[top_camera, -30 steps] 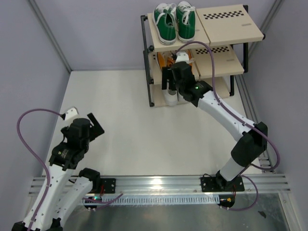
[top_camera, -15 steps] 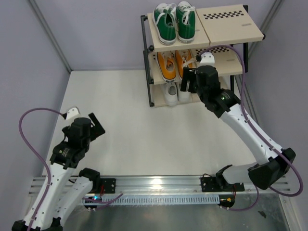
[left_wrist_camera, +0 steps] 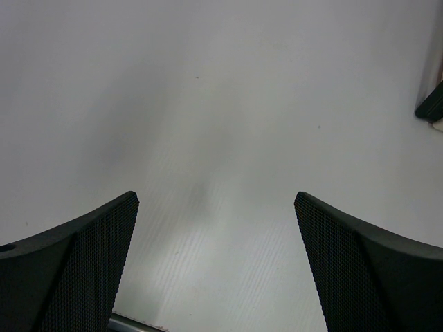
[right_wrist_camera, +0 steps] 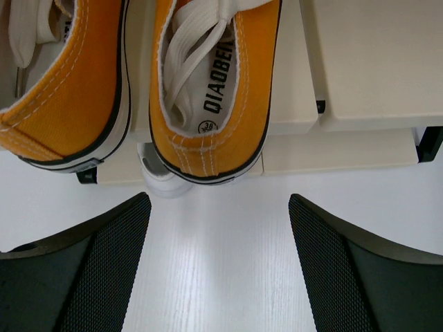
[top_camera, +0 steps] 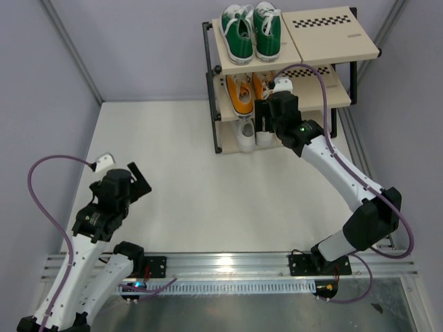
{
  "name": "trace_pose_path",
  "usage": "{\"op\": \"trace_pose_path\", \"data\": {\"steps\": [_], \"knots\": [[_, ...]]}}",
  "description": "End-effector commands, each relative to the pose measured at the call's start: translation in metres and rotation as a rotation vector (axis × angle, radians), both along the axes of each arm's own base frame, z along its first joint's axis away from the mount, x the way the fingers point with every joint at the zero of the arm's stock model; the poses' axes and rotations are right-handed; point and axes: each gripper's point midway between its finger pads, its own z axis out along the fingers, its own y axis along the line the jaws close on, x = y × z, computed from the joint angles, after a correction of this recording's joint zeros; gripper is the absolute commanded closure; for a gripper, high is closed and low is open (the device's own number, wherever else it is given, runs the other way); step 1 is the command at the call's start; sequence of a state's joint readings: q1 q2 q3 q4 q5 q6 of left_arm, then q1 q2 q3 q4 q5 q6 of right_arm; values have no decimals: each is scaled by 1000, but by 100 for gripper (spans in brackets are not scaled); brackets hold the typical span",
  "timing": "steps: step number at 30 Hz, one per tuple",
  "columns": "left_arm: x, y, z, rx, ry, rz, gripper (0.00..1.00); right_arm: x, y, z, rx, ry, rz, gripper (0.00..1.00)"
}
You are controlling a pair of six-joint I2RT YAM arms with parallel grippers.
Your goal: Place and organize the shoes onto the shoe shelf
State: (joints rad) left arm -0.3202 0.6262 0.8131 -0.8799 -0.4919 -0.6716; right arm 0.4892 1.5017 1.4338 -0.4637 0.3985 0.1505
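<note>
The shoe shelf [top_camera: 331, 40] stands at the back of the table. The green shoes [top_camera: 250, 31] sit side by side on the left of its top board. The orange shoes [top_camera: 241, 93] are on the middle board, heels at the front edge, and both show in the right wrist view [right_wrist_camera: 214, 83]. The white shoes [top_camera: 246, 135] are on the bottom tier; one heel [right_wrist_camera: 163, 185] peeks out under the orange pair. My right gripper [right_wrist_camera: 221, 270] is open and empty, just in front of the orange heels [top_camera: 263, 119]. My left gripper [left_wrist_camera: 216, 263] is open and empty over bare table [top_camera: 138, 178].
The right halves of the top board and the middle board [right_wrist_camera: 374, 62] carry no shoes. Grey walls close in the left, back and right sides. A metal rail [top_camera: 228, 263] runs along the near edge. A dark object [left_wrist_camera: 432, 104] sits at the left wrist view's right edge.
My right arm swung from the shelf's front left corner toward the right, then came partway back, and now faces the orange heels. The left arm has not moved.
</note>
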Motion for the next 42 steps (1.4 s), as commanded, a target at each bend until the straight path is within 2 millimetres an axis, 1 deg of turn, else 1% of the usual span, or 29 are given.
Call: {"op": "trace_pose_path", "data": {"steps": [1, 6, 8, 16, 17, 20, 23, 26, 27, 28, 29, 30, 31, 32, 36, 42], "knots": [[5, -1, 2, -2, -19, -6, 1, 17, -5, 36, 11, -103, -22, 15], [6, -2, 2, -1, -14, -9, 1, 27, -5, 38, 22, -128, -27, 15], [6, -2, 2, 0, -15, -9, 1, 31, -8, 38, 23, -134, -34, 18], [6, -2, 1, 2, -9, -9, 1, 44, 1, 33, 59, -174, 5, 20], [7, -2, 0, 3, -6, -9, 1, 46, 2, 33, 67, -187, 7, 22], [7, -2, 0, 5, -4, -10, 1, 52, 2, 31, 68, -187, 10, 23], [7, -2, -1, 7, 0, -9, 1, 58, 2, 27, 77, -183, 12, 26], [7, -1, -1, 8, 0, -8, 1, 62, 0, 23, 81, -177, 17, 32], [7, -2, -1, 8, 0, -8, 1, 63, 1, 22, 83, -175, 24, 34], [7, -2, -1, 8, 0, -8, 1, 63, 2, 20, 84, -170, 35, 39], [7, -2, -2, 8, 3, -9, 1, 64, 4, 19, 86, -169, 44, 42], [7, -2, -2, 9, 2, -8, 1, 65, 6, 18, 90, -167, 55, 44], [7, -2, -2, 8, 3, -9, 1, 64, 8, 16, 89, -166, 69, 48], [7, -2, -2, 11, 7, -10, 1, 65, 13, 17, 102, -172, 93, 50], [8, -2, -2, 9, 6, -9, 1, 66, 21, 18, 130, -178, 125, 52], [7, -2, -2, 9, 6, -11, 1, 67, 26, 28, 181, -182, 121, 52]]}}
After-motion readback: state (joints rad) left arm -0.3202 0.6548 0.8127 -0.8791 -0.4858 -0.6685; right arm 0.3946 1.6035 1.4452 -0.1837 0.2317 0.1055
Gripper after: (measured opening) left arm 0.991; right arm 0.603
